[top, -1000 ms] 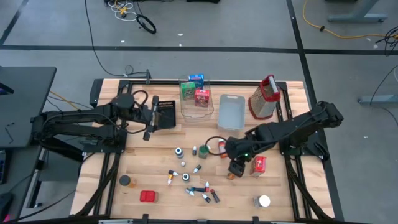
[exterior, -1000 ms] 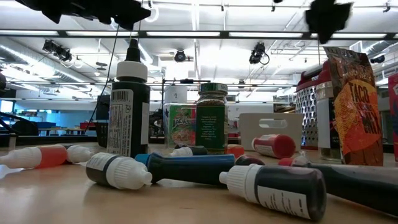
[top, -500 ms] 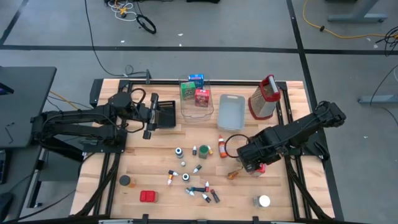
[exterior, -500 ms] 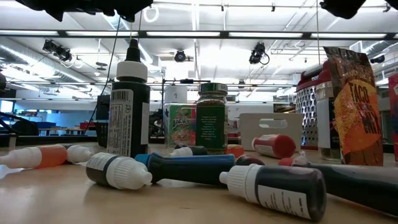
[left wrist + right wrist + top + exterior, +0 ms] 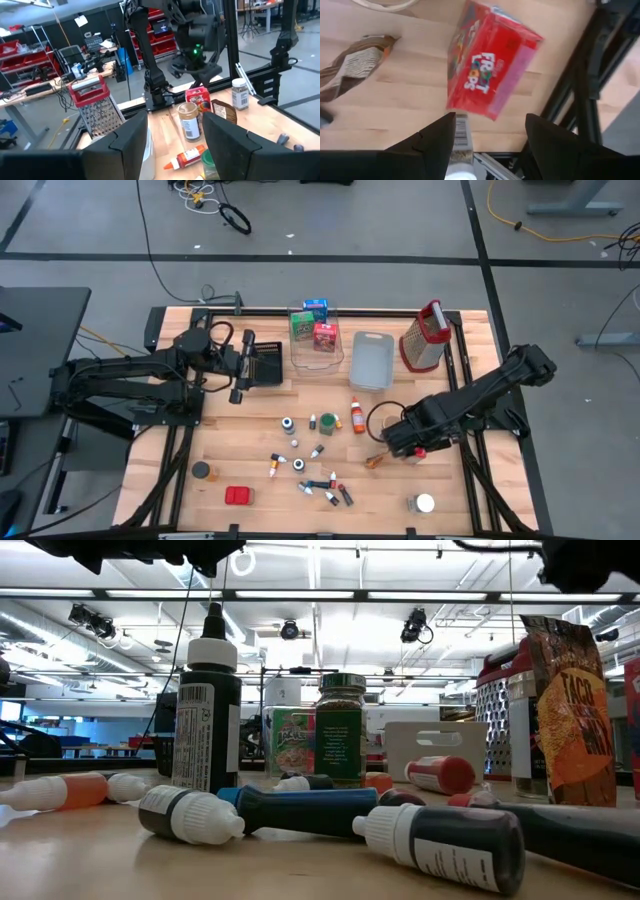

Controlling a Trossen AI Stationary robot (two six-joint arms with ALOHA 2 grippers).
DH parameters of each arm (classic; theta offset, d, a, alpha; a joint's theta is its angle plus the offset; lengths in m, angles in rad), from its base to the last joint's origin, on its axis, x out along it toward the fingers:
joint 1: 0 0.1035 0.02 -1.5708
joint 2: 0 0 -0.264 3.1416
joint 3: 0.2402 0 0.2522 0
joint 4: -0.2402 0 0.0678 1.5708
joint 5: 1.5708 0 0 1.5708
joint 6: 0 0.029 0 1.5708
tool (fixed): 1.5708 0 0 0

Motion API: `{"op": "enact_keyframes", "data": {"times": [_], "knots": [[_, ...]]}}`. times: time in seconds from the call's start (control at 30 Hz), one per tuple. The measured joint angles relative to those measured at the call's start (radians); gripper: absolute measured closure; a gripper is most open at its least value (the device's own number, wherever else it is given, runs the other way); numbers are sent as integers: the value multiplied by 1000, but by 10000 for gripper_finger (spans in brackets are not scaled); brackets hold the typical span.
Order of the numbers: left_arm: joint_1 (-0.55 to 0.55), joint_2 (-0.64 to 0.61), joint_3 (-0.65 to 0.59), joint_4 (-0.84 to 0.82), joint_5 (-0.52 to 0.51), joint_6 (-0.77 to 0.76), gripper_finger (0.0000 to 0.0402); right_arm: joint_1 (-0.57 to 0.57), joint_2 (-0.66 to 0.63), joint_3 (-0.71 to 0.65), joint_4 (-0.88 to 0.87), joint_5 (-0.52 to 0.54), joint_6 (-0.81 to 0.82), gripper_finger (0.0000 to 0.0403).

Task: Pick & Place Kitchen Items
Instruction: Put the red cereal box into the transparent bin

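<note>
- The red cereal box stands on the table right under the right gripper, just ahead of its spread fingers and not yet held.
- To my eye the step in hand is picking it: come straight down and close across the narrow faces, so the box doesn't tip.
- The brown packet lies just beside the gripper's path; keep clear of it.
- The black table frame runs close past the box, so little room there; open wood lies toward the scattered bottles.
- The left gripper waits open, well apart, near the clear bin.
</note>
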Motion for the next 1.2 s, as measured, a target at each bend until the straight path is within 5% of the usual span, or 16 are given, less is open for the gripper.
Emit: {"op": "enact_keyframes", "data": {"times": [1.2], "knots": [[0,0,0,-4,0,-21,201,0,0,-10,3,58,-23,152]]}}
